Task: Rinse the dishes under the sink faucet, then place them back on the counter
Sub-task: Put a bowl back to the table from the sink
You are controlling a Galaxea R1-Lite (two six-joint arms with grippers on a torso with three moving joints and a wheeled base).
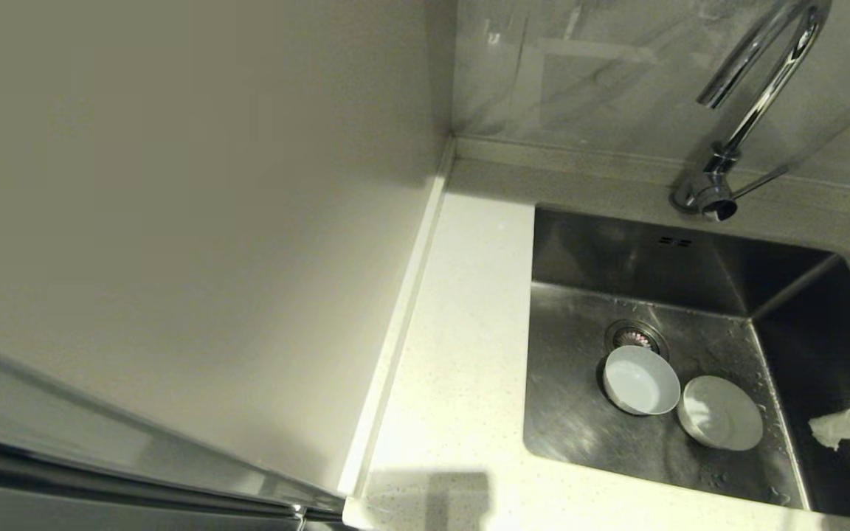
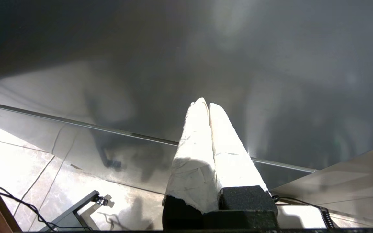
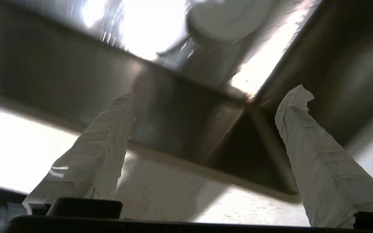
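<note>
On the far left of the head view stands a plain beige wall panel, with a low raised edge strip running along its foot. Beside that strip lies the cream speckled tabletop, bare along the sink's left edge.

The left claw shows only in its own wrist view, well away from the sink, over a tiled floor; its two white-wrapped fingers are pressed together and hold nothing.

Further right, the stainless-steel sink is set into the tabletop. Its round drain strainer sits near the middle of the basin floor, and two small overflow slots mark the back wall. A white bowl rests upright just in front of the strainer, partly covering its near rim. Just beside that bowl, on its right, another white bowl lies on the basin floor, tilted toward the first; whether they touch cannot be told. Water drops speckle the steel nearby.

Behind the sink's back edge rises the chrome gooseneck faucet, its thin lever pointing right.

At the sink's right edge the right claw hangs over the basin, its wrapped fingers spread wide and empty.
</note>
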